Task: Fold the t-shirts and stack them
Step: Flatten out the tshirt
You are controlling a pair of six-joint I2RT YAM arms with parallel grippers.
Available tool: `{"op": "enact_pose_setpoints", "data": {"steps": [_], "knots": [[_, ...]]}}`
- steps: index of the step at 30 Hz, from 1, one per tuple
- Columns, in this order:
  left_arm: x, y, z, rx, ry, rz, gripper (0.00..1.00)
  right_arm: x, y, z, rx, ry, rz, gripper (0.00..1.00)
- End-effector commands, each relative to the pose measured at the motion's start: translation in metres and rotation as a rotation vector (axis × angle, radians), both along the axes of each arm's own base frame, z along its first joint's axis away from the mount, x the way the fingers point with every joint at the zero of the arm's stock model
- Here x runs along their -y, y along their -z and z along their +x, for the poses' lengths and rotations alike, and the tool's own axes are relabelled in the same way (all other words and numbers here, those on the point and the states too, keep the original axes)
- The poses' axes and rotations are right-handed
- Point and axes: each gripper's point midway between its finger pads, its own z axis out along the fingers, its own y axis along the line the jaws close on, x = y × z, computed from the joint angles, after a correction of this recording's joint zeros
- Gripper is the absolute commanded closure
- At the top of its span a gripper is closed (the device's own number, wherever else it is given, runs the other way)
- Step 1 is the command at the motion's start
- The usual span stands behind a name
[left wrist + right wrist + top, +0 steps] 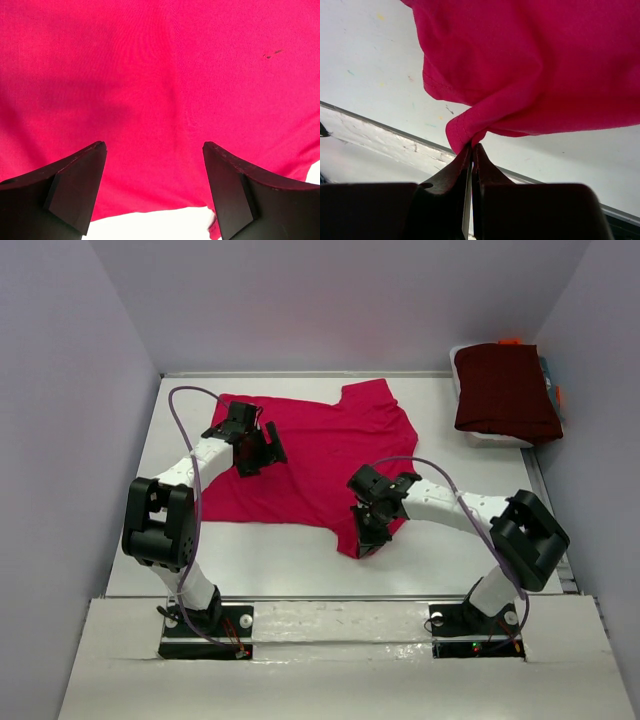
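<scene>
A crimson-pink t-shirt (310, 455) lies spread on the white table. My left gripper (262, 452) hovers over its left part with the jaws wide open and empty; in the left wrist view the cloth (160, 90) fills the frame behind the gripper (155, 150). My right gripper (366, 530) is shut on a hemmed edge of the pink shirt (465, 132) at its near right corner, and the right wrist view shows the gripper (471, 146) holding that edge lifted off the table. A folded dark maroon t-shirt (505, 390) lies at the far right.
The maroon shirt rests on a white bin (495, 438) at the table's far right, with blue and orange items behind it. Grey walls enclose the table (260, 560) on three sides. A metal strip (380, 125) runs along the near table edge.
</scene>
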Motion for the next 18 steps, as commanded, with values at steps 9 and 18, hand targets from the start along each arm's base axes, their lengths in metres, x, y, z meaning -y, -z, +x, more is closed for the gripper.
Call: {"op": "enact_pose_setpoints", "data": {"steps": [9, 18], "knots": [[0.002, -0.006, -0.006, 0.008, 0.022, -0.005, 0.10, 0.014, -0.026, 0.006, 0.126, 0.048, -0.019, 0.45], [-0.006, -0.004, -0.016, 0.002, -0.010, 0.014, 0.10, 0.022, -0.038, 0.038, 0.268, 0.122, -0.087, 0.41]]}}
